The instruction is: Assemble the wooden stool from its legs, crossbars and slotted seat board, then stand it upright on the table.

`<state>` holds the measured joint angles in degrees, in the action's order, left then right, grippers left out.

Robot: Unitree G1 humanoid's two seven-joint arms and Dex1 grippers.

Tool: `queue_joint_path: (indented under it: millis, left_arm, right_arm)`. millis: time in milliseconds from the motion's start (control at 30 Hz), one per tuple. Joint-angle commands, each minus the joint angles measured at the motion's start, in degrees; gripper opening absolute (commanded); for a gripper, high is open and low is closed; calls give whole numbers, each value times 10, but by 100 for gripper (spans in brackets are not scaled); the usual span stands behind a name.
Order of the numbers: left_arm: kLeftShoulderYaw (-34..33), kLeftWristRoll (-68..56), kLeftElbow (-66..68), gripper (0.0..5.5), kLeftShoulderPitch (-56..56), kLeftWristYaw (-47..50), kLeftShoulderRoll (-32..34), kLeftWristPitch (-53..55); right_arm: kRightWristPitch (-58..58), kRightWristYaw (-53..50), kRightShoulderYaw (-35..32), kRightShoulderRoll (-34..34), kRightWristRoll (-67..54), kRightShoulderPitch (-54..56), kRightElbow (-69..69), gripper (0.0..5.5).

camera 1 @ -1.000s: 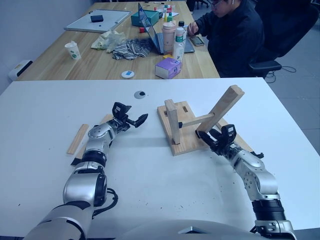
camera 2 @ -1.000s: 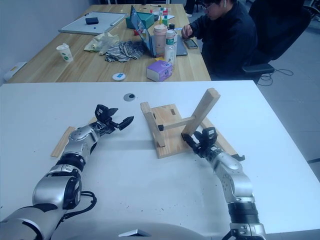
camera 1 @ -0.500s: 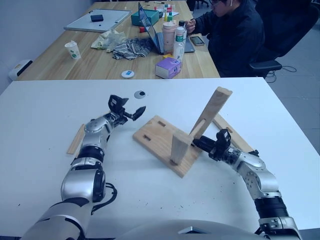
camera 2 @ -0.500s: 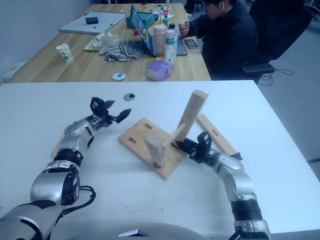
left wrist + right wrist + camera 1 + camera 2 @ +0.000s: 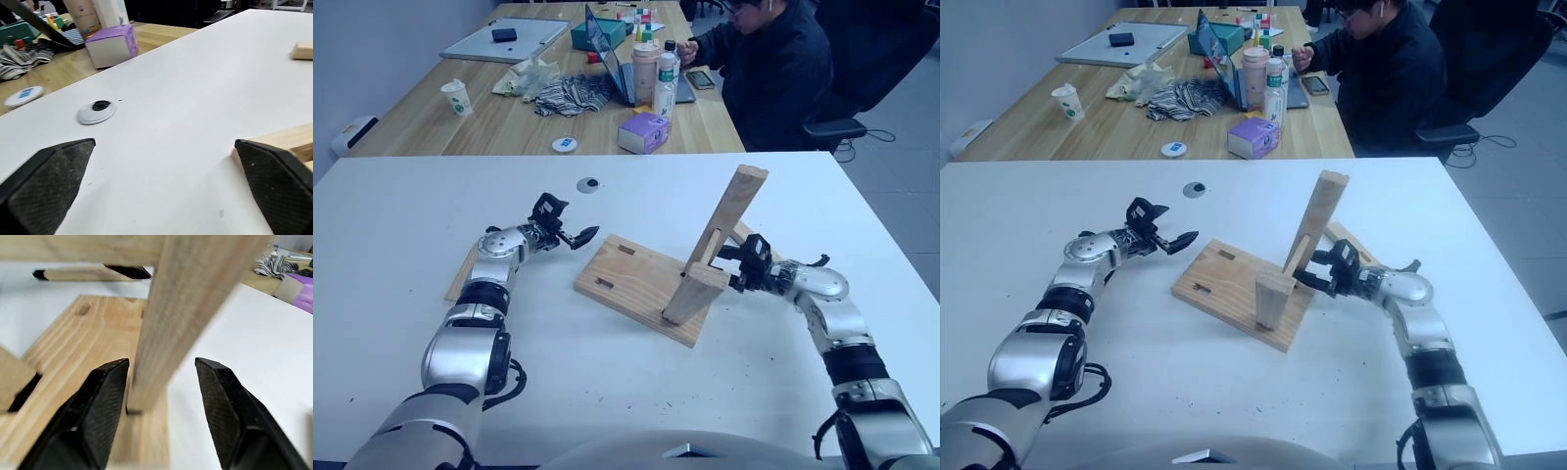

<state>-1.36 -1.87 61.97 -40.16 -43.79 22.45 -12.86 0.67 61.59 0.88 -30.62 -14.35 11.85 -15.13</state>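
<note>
The slotted seat board (image 5: pixel 631 279) lies on the white table, its right end raised a little. A tall leg (image 5: pixel 729 215) stands up from its right edge, joined by a crossbar to a short leg (image 5: pixel 691 294) at the front corner. My right gripper (image 5: pixel 736 266) is at the tall leg's base, open, with the leg (image 5: pixel 166 323) between its fingers (image 5: pixel 102 411); one finger touches it and the other stands apart. My left gripper (image 5: pixel 574 227) hovers open just left of the board's far left corner, holding nothing.
A loose wooden bar (image 5: pixel 465 269) lies under my left forearm, and another (image 5: pixel 1344 238) lies behind the tall leg. A googly eye lies on the table beyond the board. A cluttered wooden desk with a purple box (image 5: pixel 642 131) stands behind.
The board with its legs was turned and slid left, then settled with the short leg toward the front right. My right arm swung outward with the tall leg. My left gripper hardly moved.
</note>
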Motion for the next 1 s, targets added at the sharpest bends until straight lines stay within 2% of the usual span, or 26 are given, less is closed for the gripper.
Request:
queue_joint_path:
  millis: [33, 167, 267, 333, 467, 600, 767, 867, 1000]
  left_arm:
    - [2, 14, 1, 527, 12, 19, 16, -17]
    - [45, 76, 5, 527, 35, 62, 36, -66]
    - [86, 131, 19, 527, 46, 88, 50, -98]
    - [111, 155, 15, 527, 58, 81, 52, -125]
    - [138, 123, -57, 527, 115, -41, 48, -177]
    - [170, 46, -242, 527, 218, -197, 106, -175]
    - [186, -88, -514, 527, 331, -312, 179, -40]
    - [156, -144, -568, 527, 302, -305, 174, 58]
    - [84, -219, -582, 527, 201, -317, 215, 180]
  right_arm:
    - [-33, 9, -38, -65, -17, -74, 89, 287]
    - [-61, 23, 5, -125, 29, -189, 194, 287]
    - [-91, 8, 56, -132, 79, -212, 212, 287]
    - [-98, -17, 78, -105, 96, -202, 205, 287]
    - [-67, -108, 100, -49, 145, -125, 122, 287]
    - [-30, -200, 81, -15, 170, -42, 34, 287]
    - [15, -273, 66, 27, 180, 15, -37, 287]
    - [34, -293, 50, 12, 189, 1, -26, 287]
    - [26, -273, 7, -48, 180, -44, 42, 287]
